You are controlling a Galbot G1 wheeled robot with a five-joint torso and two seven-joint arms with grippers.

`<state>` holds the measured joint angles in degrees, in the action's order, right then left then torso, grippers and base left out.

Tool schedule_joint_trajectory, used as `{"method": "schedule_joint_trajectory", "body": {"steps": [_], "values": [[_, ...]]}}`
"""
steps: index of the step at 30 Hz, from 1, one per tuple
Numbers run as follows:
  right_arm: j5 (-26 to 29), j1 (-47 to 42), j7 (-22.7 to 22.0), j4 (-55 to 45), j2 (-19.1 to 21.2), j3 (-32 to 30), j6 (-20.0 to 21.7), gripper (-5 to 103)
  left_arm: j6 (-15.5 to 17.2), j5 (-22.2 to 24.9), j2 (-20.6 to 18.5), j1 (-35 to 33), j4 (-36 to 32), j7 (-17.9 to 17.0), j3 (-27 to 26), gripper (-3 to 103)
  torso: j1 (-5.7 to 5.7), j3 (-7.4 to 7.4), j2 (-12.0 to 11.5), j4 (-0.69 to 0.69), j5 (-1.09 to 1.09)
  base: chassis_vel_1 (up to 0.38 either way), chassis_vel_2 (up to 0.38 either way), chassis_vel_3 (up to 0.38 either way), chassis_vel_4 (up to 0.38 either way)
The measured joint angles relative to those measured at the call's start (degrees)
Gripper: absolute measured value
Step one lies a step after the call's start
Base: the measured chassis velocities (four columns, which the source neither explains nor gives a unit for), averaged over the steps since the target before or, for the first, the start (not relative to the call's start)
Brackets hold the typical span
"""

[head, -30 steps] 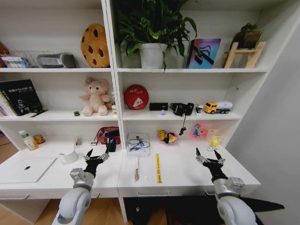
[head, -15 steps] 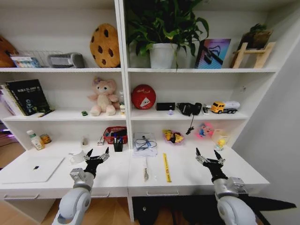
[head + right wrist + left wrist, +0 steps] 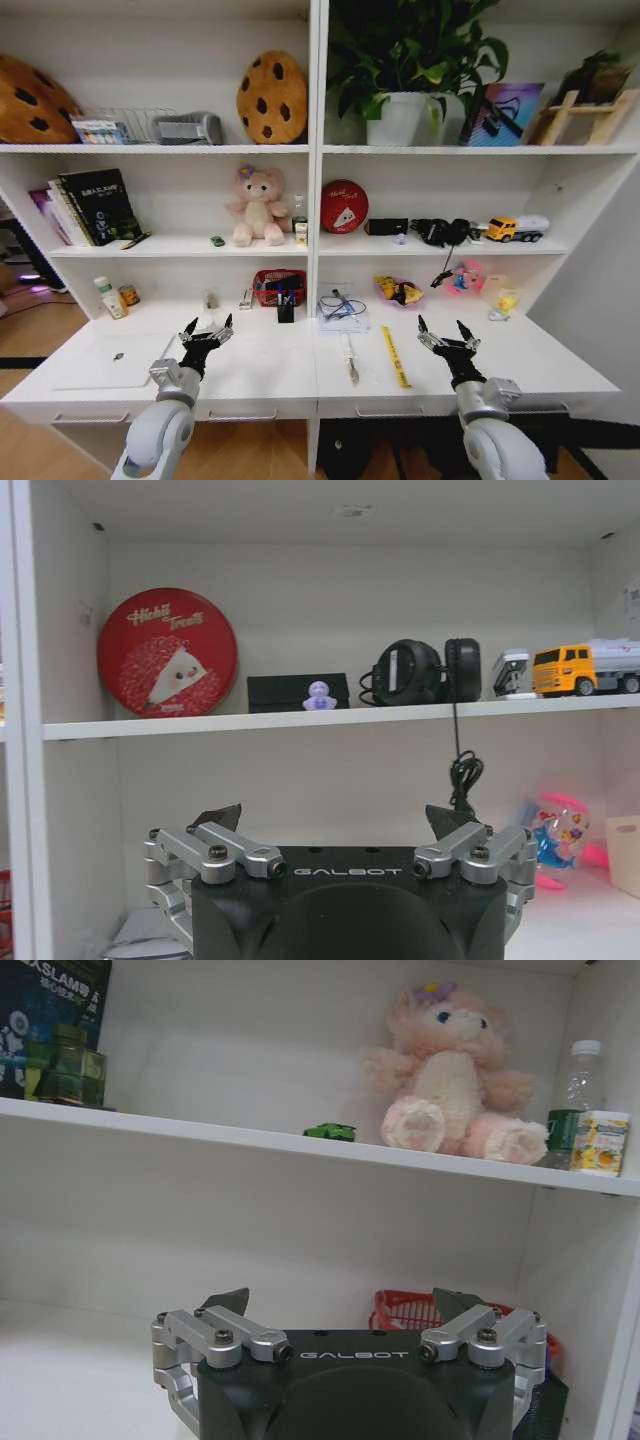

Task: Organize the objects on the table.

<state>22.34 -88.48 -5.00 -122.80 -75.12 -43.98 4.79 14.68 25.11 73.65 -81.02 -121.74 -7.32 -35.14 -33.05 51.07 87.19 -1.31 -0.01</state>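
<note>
The white table [image 3: 265,378] runs below the shelving. A slim silver-white laptop [image 3: 110,360] lies shut on its left part. A slim pen-like item [image 3: 349,358] lies near the middle, beside a yellow ruler strip [image 3: 396,356]. A tiny green toy car [image 3: 217,241] [image 3: 330,1132] sits on the shelf left of the pink plush bear [image 3: 259,205] [image 3: 455,1100]. My left gripper [image 3: 207,330] [image 3: 340,1305] hovers open over the table right of the laptop, holding nothing. My right gripper [image 3: 447,333] [image 3: 335,820] hovers open over the table's right part, also holding nothing.
A red basket [image 3: 279,287] with a dark pen cup, a clear box of cables [image 3: 342,308], a bowl of toys [image 3: 400,292] and small bottles [image 3: 110,298] stand along the table's back. Shelves above hold a red tin [image 3: 167,652], headphones [image 3: 420,672] and a yellow truck [image 3: 580,668].
The whole head view has shifted to the right, so the camera has turned or moved left. Both grippers hold the same open pose; nothing on the table has moved.
</note>
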Motion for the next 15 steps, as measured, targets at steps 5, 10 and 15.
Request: {"method": "schedule_joint_trajectory", "body": {"steps": [5, 10, 15], "values": [[0.0, 0.0, 0.0, 0.0, 0.0, 0.0, 0.0, 100, 0.0, 0.0, 0.0, 0.0, 0.0, 0.0, 0.0, 100, -0.01, 0.0, 0.0, 0.0, 0.02, 0.211, 0.213, -0.217, -0.204], [0.0, 0.0, 0.0, 0.0, 0.0, 0.0, 0.0, 100, 0.0, 0.0, 0.0, 0.0, 0.0, 0.0, 0.0, 100, 0.0, 0.0, 0.0, -0.01, 0.0, 0.183, 0.214, -0.2, -0.199], [0.0, 0.0, 0.0, 0.0, 0.0, 0.0, 0.0, 100, 0.0, 0.0, 0.0, 0.0, 0.0, 0.0, 0.0, 100, 0.0, 0.0, 0.0, 0.0, 0.07, 0.192, 0.197, -0.197, -0.208]]}}
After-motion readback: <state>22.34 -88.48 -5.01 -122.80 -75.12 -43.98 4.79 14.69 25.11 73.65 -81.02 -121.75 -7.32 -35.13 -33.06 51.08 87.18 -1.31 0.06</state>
